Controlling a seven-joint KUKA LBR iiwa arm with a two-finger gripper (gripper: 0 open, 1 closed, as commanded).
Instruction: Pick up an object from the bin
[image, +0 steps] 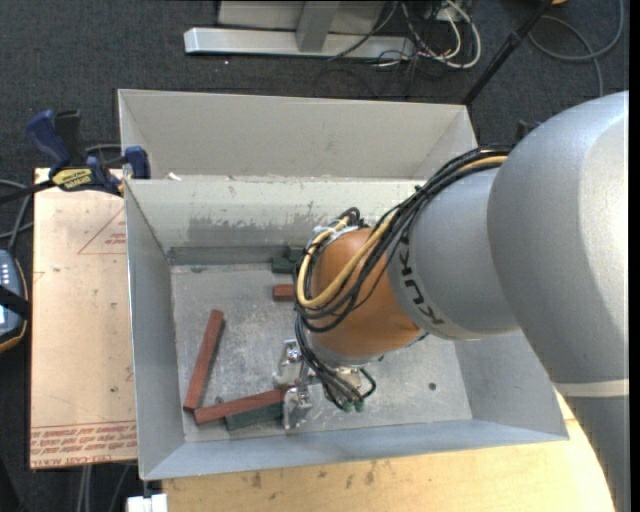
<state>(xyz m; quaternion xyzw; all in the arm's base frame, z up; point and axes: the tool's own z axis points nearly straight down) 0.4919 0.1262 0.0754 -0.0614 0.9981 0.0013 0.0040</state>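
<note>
My gripper (295, 405) is low in the bin near its front wall, under the orange wrist cover. Its tips sit at the right end of a red-brown bar (238, 408) that lies flat along the front. A dark green bar (252, 421) lies just below that one, touching it. A second red-brown bar (204, 358) leans diagonally at the left, its lower end meeting the flat bar's left end. Whether anything is between the fingers is hidden.
A small red-brown block (284, 292) and a dark green piece (285, 260) lie near the bin's back, partly hidden behind the orange cover. The arm covers the bin's right half. The bin's front wall is close to the gripper.
</note>
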